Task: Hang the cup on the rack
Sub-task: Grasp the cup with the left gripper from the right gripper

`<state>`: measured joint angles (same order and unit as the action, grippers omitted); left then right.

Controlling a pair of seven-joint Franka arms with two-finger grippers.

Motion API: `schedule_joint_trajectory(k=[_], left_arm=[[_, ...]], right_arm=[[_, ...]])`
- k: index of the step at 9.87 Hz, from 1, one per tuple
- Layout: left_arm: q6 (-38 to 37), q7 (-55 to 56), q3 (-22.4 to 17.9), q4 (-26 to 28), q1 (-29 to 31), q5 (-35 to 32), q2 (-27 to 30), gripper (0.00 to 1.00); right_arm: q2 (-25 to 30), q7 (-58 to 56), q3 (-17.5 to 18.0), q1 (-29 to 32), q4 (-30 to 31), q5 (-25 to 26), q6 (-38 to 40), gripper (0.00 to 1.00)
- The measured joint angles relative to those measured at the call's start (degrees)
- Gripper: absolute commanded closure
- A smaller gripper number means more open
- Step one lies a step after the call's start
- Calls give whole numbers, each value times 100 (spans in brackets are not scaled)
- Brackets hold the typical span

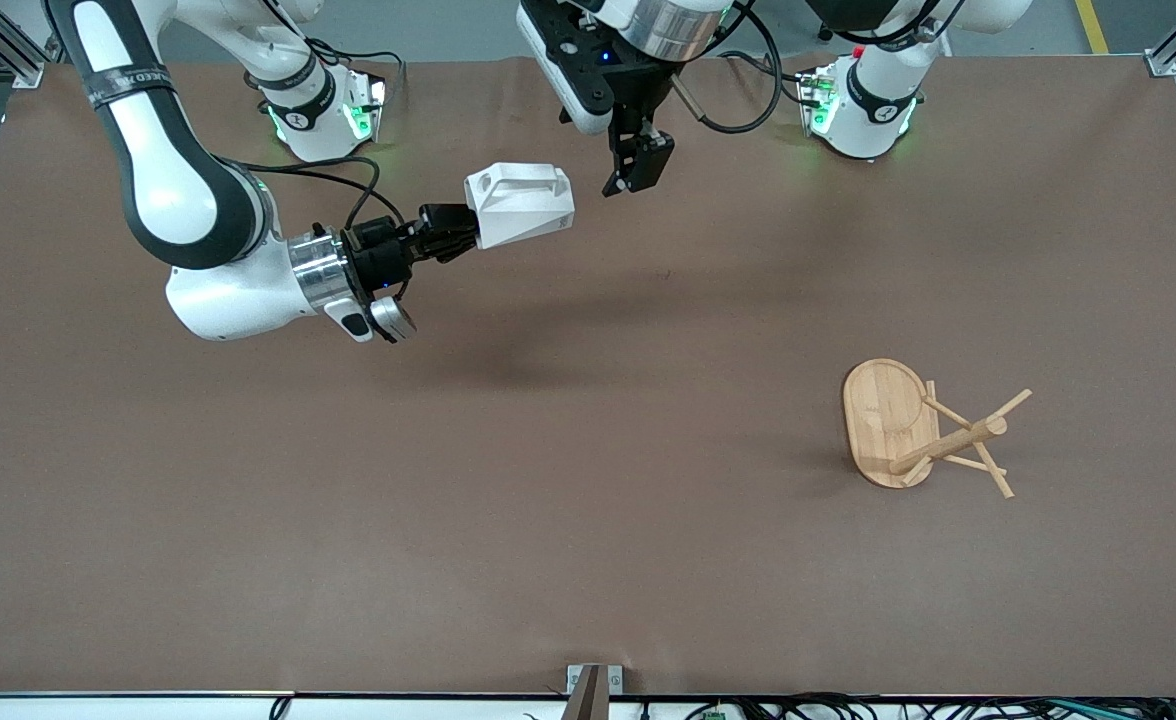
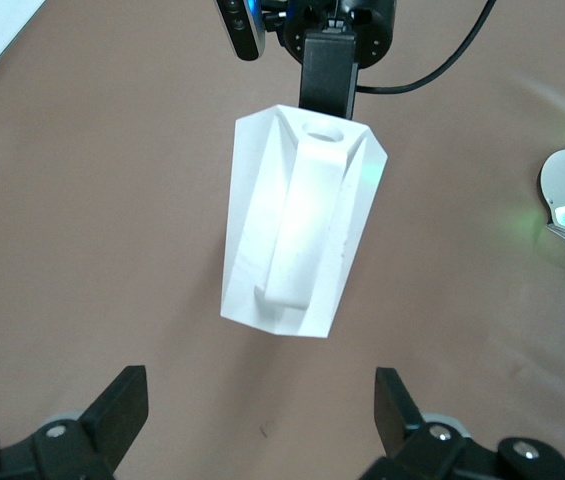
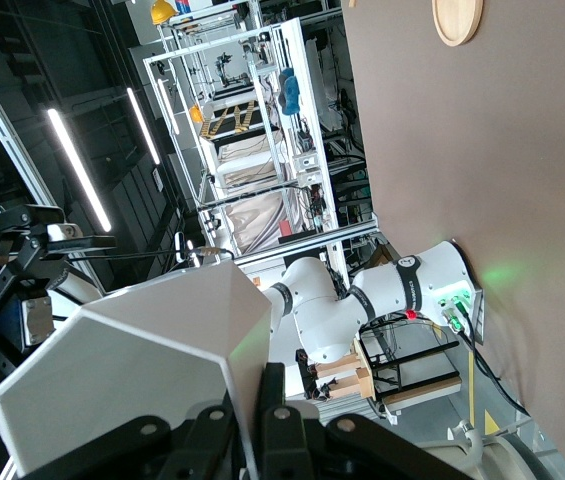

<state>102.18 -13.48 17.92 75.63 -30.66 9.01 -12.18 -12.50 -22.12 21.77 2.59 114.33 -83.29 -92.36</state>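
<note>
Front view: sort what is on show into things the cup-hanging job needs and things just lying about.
Needed for the job:
- cup, held in the air by the right gripper
- rack, toward the left arm's end of the table
- left gripper, open, over the table beside the cup

Just lying about:
- nothing else shows on the table

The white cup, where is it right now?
The cup is up in the air, held sideways by the right pincer over the table, beside the open left pincer.
</note>
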Motion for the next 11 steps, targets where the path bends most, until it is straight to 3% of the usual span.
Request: schedule_joint_trajectory(k=[7, 11], left_arm=[[424, 17, -1, -1, -538, -807, -312, 0], [450, 7, -9, -4, -536, -832, -419, 2]], right_arm=[[1, 0, 29, -23, 37, -12, 0, 99], [17, -1, 30, -24, 37, -16, 0, 99]])
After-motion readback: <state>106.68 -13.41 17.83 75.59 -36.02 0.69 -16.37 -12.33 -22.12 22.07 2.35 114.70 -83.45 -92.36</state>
